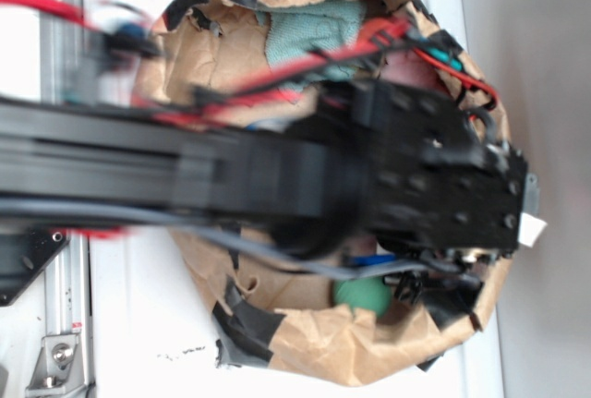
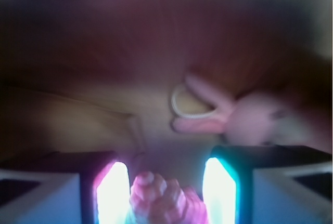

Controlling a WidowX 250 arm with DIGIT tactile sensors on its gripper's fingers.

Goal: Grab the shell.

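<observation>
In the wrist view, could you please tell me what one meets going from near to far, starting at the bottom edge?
Knobbly pinkish shell between the two lit jaws → pale ring → pink rabbit-like toy beside the ring → dark blurred background.

Shell [image 2: 164, 203]: blurred, cut off at bottom edge. Pink plush rabbit [image 2: 244, 117]: blurred. Bin [image 1: 305, 343] contents: mostly hidden beneath arm [image 1: 277, 181].
</observation>
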